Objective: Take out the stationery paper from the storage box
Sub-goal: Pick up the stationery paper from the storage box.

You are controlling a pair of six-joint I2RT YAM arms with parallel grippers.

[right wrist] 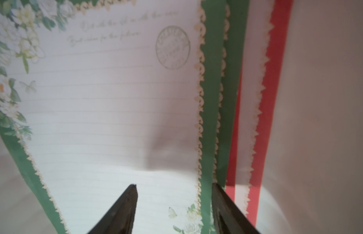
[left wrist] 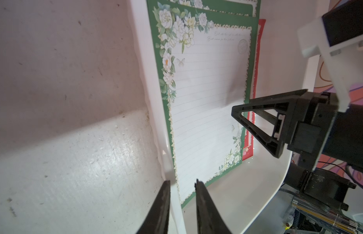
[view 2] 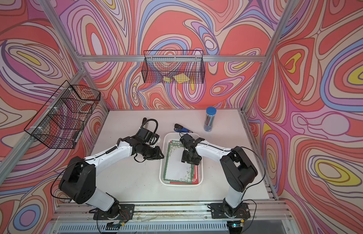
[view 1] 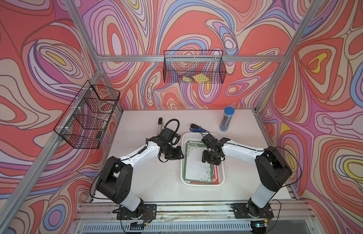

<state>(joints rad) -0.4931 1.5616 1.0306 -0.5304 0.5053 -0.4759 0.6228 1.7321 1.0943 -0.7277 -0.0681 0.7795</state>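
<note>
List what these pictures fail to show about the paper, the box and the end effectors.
- Sheet count in the stationery paper: both top views, the upper green sheet covers the rest.
- Script on it: right wrist view, blurred.
- Whether the left end effector pinches the storage box rim: left wrist view, frame edge cuts the fingers.
- Whether the right end effector touches paper: its own wrist hides it in both top views.

Stationery paper (view 1: 196,166) lies in the storage box (view 1: 183,162) (mid-table), a tube (view 1: 226,119) standing well behind
</note>
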